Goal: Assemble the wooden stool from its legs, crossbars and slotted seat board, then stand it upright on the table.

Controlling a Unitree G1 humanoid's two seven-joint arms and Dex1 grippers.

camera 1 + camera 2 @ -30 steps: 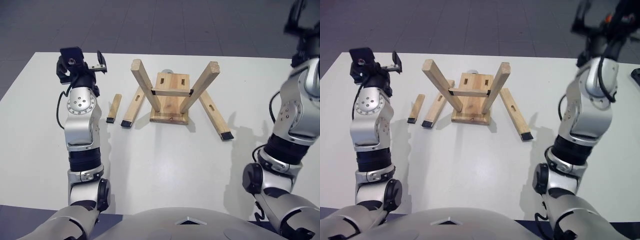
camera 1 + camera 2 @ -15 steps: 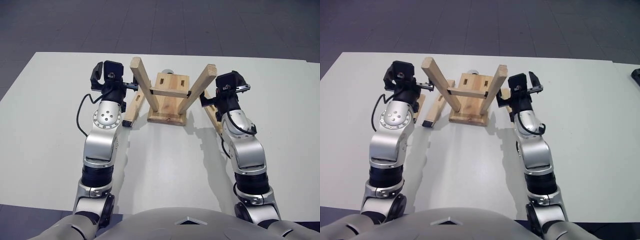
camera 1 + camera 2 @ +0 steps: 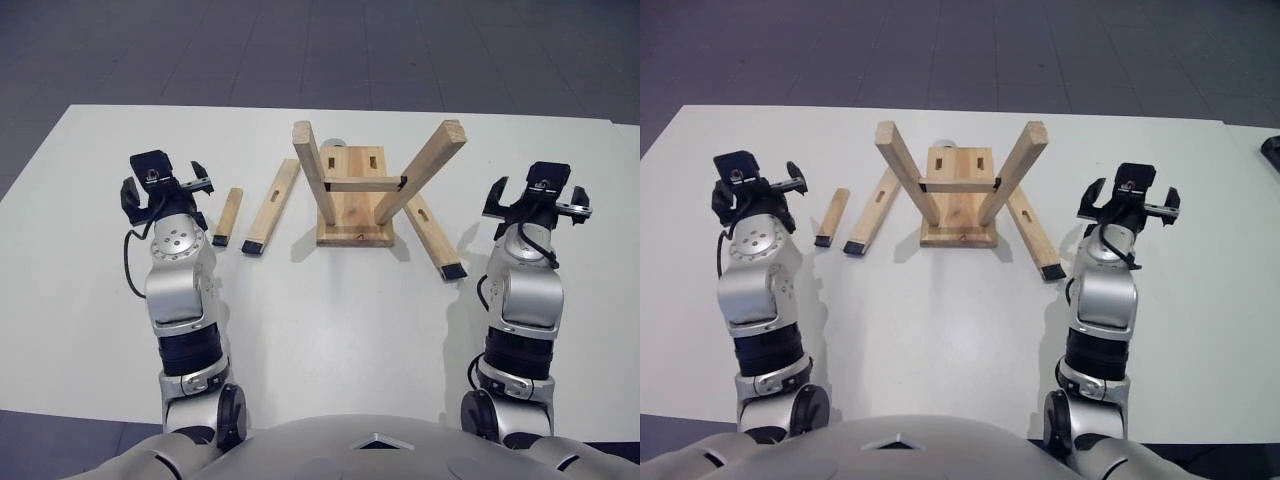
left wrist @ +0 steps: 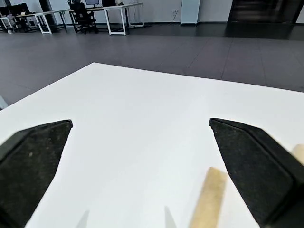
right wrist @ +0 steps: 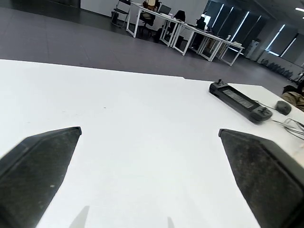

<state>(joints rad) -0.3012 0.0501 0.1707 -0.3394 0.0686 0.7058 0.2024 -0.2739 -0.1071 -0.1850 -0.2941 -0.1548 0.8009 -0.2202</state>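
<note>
The slotted seat board [image 3: 355,200] lies upside down at the table's middle back. Two legs [image 3: 312,170] [image 3: 422,170] stand up from it, leaning outward, joined by a thin crossbar [image 3: 362,184]. A loose leg [image 3: 272,205] and a short loose crossbar [image 3: 229,216] lie flat to its left. Another leg [image 3: 433,234] lies flat to its right. My left gripper [image 3: 165,183] is open left of the short crossbar, whose end [image 4: 209,199] shows between its fingers [image 4: 33,156]. My right gripper [image 3: 537,200] is open to the right of the right-hand leg, holding nothing.
The white table [image 3: 320,320] has wide bare room in front of the parts and at both sides. A black hand-held controller [image 5: 240,100] lies on a neighbouring surface past the right gripper. Dark floor lies beyond the table's far edge.
Half a second ago both grippers were close beside the stool's upright legs. Both have since drawn back outward to the sides, uncovering the short crossbar. The seat board with its upright legs has shifted a little to the right; the loose parts lie as before.
</note>
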